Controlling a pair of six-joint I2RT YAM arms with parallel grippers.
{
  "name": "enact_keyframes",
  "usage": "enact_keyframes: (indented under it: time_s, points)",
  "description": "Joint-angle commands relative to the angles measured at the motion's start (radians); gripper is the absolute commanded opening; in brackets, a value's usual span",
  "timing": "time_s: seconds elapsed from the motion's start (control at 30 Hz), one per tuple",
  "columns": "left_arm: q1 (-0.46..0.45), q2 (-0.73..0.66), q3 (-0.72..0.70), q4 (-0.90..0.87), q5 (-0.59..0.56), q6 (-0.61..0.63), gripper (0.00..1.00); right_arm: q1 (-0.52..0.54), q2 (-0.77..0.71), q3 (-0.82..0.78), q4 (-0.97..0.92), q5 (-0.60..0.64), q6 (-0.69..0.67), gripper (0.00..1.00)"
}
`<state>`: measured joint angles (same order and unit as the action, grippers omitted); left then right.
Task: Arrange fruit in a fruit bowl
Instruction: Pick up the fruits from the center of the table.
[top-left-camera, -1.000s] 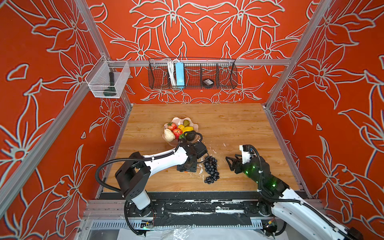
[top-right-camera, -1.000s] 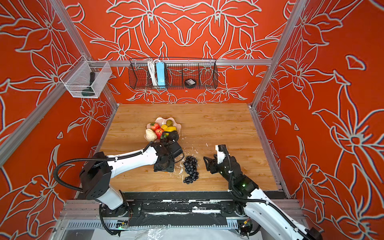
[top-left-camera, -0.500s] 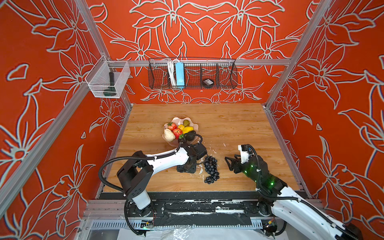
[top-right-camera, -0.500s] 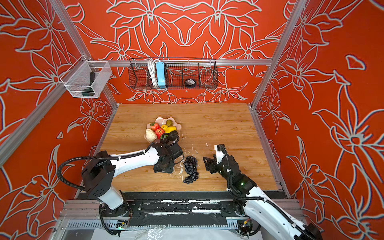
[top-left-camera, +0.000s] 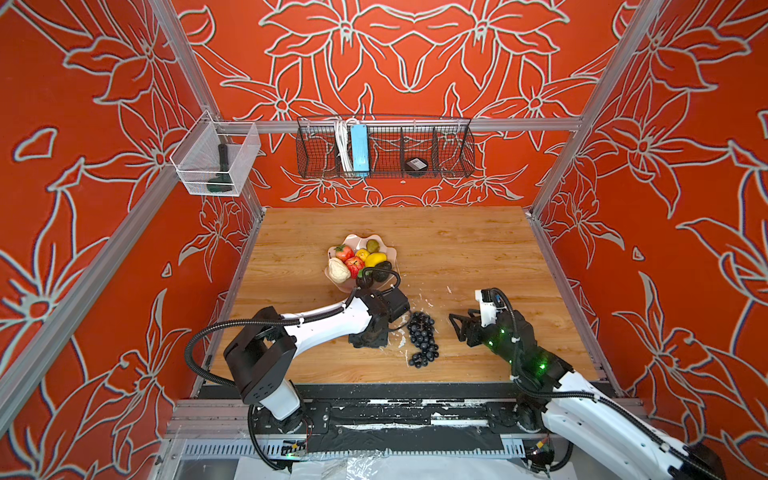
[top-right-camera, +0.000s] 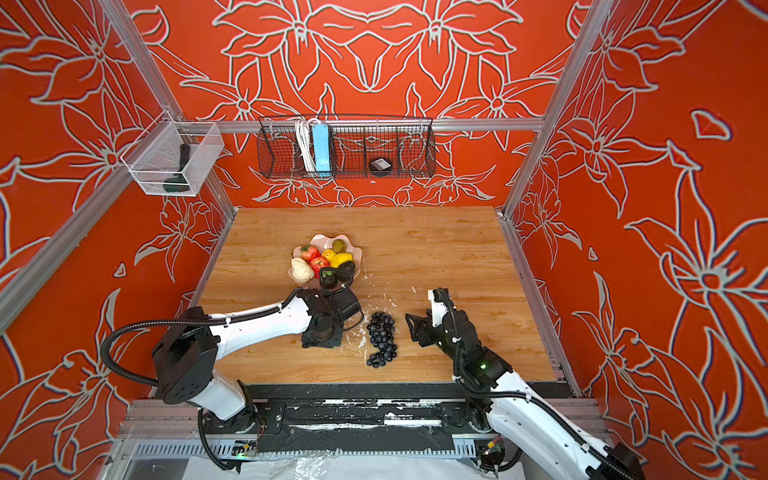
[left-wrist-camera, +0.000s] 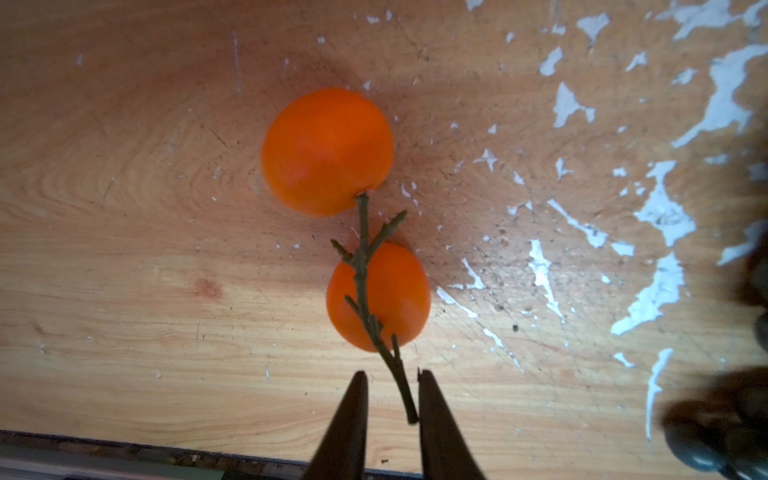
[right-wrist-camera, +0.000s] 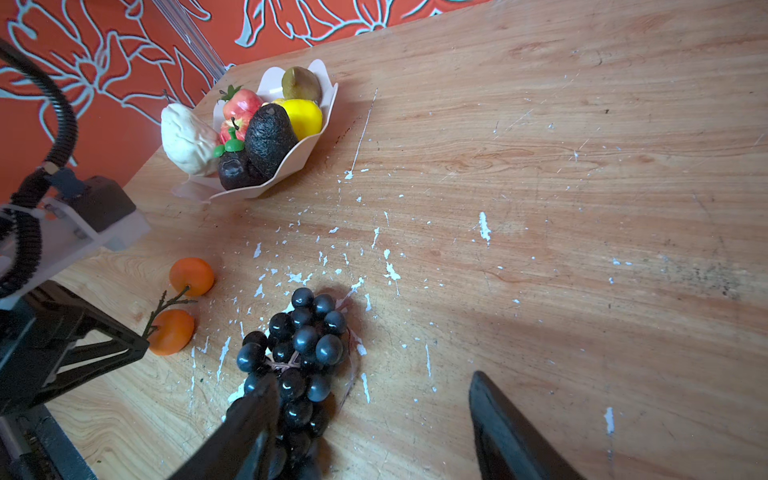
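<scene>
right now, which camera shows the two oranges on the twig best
The left wrist view: both oranges and their twig sit sharp and central, the twig's end between the jaws of the left gripper. The right wrist view shows them small beside that gripper. In both top views the left arm hides them.

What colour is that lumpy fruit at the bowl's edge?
The lumpy fruit is cream-white; right wrist view.

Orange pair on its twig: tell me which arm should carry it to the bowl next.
Left. The left claw straddles the twig at its end, jaws narrowly apart; the right claw hangs open by the grape bunch, farther off.
</scene>
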<state>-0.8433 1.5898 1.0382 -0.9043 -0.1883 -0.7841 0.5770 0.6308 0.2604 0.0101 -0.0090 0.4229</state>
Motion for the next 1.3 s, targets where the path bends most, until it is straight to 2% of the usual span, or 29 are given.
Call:
enact_keyframes:
  time_s: [0.0, 0.07, 0.33, 0.57, 0.67, 0.87, 1.0, 1.2, 1.27]
  points:
    - [0.004, -0.023, -0.014, -0.026, -0.025, -0.01, 0.16, -0.005, 0.002, -0.009, 0.019, -0.006, 0.01, 0.73]
    - [0.004, -0.024, -0.019, -0.025, -0.025, -0.01, 0.13, -0.005, 0.003, -0.009, 0.019, -0.008, 0.01, 0.73]
    - [0.004, -0.01, -0.035, -0.006, -0.02, -0.008, 0.14, -0.004, 0.005, -0.009, 0.019, -0.006, 0.01, 0.73]
    - [0.009, -0.021, -0.026, -0.005, -0.02, -0.004, 0.01, -0.005, 0.005, -0.009, 0.018, -0.002, 0.007, 0.73]
    - [0.013, -0.047, -0.027, -0.011, -0.031, -0.006, 0.0, -0.005, 0.005, -0.009, 0.018, 0.0, 0.007, 0.73]
    - [0.023, -0.131, -0.049, 0.005, -0.029, 0.012, 0.0, -0.005, 0.009, -0.009, 0.023, 0.0, 0.008, 0.73]
    - [0.022, -0.204, -0.036, -0.032, -0.042, 0.037, 0.0, -0.005, 0.016, -0.009, 0.024, 0.0, 0.008, 0.73]
    - [0.023, -0.345, -0.029, -0.092, 0.004, 0.109, 0.0, -0.005, 0.018, -0.007, 0.024, 0.002, 0.007, 0.73]
    - [0.023, -0.378, 0.003, -0.134, -0.027, 0.14, 0.0, -0.005, 0.017, -0.007, 0.025, 0.002, 0.007, 0.73]
